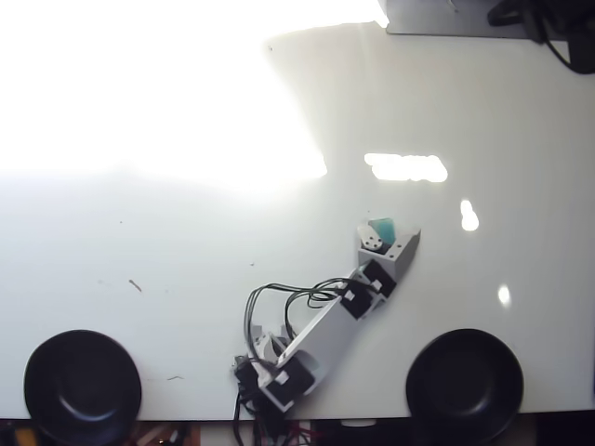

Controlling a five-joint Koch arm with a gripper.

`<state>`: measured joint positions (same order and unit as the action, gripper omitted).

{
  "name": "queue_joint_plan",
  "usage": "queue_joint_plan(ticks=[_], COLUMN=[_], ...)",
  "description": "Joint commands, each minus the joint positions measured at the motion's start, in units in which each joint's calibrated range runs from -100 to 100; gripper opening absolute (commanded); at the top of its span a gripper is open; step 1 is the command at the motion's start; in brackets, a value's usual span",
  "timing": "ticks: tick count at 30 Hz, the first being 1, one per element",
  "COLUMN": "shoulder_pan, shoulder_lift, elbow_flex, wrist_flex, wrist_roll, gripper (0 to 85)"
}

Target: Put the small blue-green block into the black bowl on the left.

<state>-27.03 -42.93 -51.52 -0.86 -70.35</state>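
Observation:
The small blue-green block (382, 226) lies on the white table right of centre in the overhead view, only its far part showing. My gripper (390, 232) stands open around it, one white jaw on each side, and the near part of the block is hidden under the gripper. The white arm (316, 344) reaches up and to the right from the table's front edge. The black bowl (82, 387) sits at the front left corner with nothing in it, far from the gripper.
A second black bowl (465, 386) of the same look sits at the front right, well below and to the right of the gripper. Strong glare washes out the table's upper left. A grey device (446, 17) with dark cables lies at the top right edge.

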Motion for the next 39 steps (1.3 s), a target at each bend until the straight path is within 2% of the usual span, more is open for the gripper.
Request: queue_joint_plan(ticks=[1, 7, 12, 16, 17, 25, 39], shoulder_pan=[-0.63, -0.83, -0.54, -0.20, -0.15, 1.81, 13.92], shoulder_lift=[3.45, 7.74, 8.70, 10.52, 10.52, 5.60, -15.83], elbow_flex=[3.00, 1.43, 1.15, 0.97, 0.97, 0.51, -0.69], wrist_flex=[4.15, 4.71, 1.63, 0.66, -0.07, -7.69, -17.66], wrist_roll=[-0.93, -1.12, -1.07, -0.98, -0.88, 4.35, 13.87], gripper=[50.2, 48.6, 42.8, 41.4, 38.4, 11.1, 7.2])
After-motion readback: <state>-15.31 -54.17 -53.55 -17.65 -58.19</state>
